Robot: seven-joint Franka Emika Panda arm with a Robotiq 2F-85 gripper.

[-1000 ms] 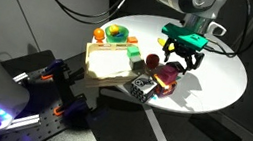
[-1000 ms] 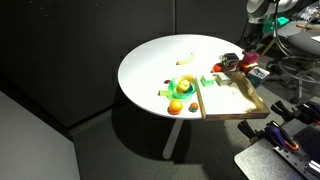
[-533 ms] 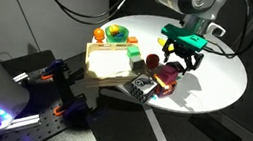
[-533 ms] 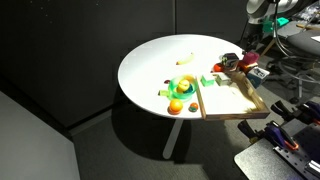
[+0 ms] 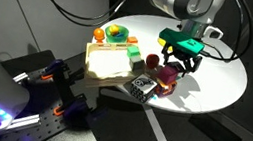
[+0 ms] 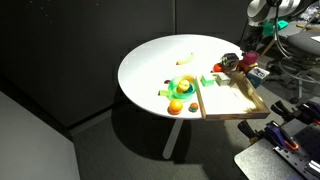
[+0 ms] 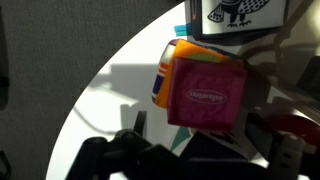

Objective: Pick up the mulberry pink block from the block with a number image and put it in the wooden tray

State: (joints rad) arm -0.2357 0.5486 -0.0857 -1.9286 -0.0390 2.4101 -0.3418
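The mulberry pink block [image 7: 205, 95] sits just beneath our gripper [image 5: 182, 60], atop the block with a number image [image 7: 161, 76]; we see the jaws spread wide, gripping nothing.

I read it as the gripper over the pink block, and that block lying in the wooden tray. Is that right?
One thing is wrong: the block is not in the tray. The wrist view shows the mulberry pink block stacked on the block with a number image, which stands on the table beside the wooden tray. The gripper is over it, as you said.
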